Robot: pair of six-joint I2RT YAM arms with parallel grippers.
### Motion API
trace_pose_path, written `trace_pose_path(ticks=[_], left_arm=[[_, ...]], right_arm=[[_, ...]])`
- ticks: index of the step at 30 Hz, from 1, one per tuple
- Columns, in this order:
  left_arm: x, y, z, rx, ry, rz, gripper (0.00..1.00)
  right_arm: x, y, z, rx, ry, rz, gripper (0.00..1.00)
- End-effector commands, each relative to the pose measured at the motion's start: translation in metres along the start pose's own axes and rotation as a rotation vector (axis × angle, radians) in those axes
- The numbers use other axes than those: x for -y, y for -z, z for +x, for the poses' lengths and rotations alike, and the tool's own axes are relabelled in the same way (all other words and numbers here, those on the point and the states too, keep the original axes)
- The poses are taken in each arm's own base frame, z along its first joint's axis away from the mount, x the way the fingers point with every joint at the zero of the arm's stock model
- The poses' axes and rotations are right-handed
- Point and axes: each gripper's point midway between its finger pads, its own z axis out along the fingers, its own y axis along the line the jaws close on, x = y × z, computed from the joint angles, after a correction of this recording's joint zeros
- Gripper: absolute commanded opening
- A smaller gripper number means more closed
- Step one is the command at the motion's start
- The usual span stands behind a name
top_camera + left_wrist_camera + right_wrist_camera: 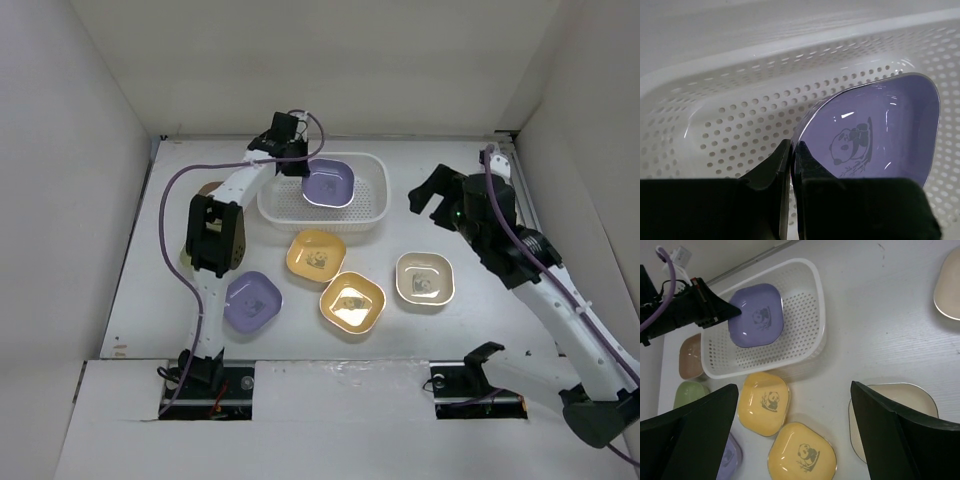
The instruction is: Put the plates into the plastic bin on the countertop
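In plastic bin [290, 206]: purple plate [330, 184], pinched by left end effector [305, 167].

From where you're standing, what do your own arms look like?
The left arm and right arm have white shells with black joints and bases. A purple cable trails along each. The left end effector and right end effector are black, with two wedge-shaped fingers.

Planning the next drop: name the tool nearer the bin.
Left. The left tool holds a purple plate in the bin; the right tool hovers open off its right side.
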Motion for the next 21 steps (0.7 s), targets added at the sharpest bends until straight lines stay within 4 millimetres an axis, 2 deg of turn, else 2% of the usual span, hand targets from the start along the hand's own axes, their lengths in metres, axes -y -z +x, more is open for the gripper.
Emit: trace_pose_path(ticks=[1,2,6,8,9,12,13,16,17,19,20,21], left_arm=[[0.009,0.004,-0.014,0.031,0.007,0.048,0.0],[0.011,0.004,-0.014,0.027,0.006,0.062,0.0],[0.001,-0.018,0.005,-0.015,0.048,0.028,0.0],[0.001,-0.02,0.005,-0.015,0.057,0.028,0.05],[0.002,-0.02,0.005,-0.015,0.079,0.028,0.18],[0.0,-0.014,0.003,-0.006,0.094,0.008,0.42],[0.002,-0.006,-0.005,0.021,0.105,0.005,0.58],[0.003,-0.001,-0.004,0.022,0.118,0.005,0.68],[0.008,0.011,-0.015,0.05,0.124,0.015,0.88],[0.015,0.026,-0.027,0.08,0.131,0.035,1.0],[0.02,0.037,-0.034,0.099,0.127,0.051,1.0],[0.026,0.058,-0.047,0.139,0.121,0.064,1.0]], right_arm=[[0.007,0.019,-0.009,0.025,0.031,-0.008,1.0],[0.01,0.022,-0.01,0.032,0.03,-0.001,1.0],[0.015,0.036,-0.016,0.053,0.03,-0.007,1.0],[0.017,0.041,-0.017,0.064,0.036,-0.014,1.0],[0.021,0.04,-0.012,0.048,0.043,-0.002,1.0],[0.024,0.046,-0.015,0.061,0.045,-0.001,1.0],[0.024,0.049,-0.017,0.068,0.042,-0.007,1.0],[0.024,0.052,-0.016,0.063,0.043,-0.014,1.0],[0.022,0.054,-0.019,0.071,0.039,-0.02,1.0],[0.022,0.054,-0.019,0.071,0.05,-0.02,1.0],[0.02,0.056,-0.023,0.079,0.046,-0.026,1.0],[0.02,0.056,-0.023,0.079,0.046,-0.026,1.0]])
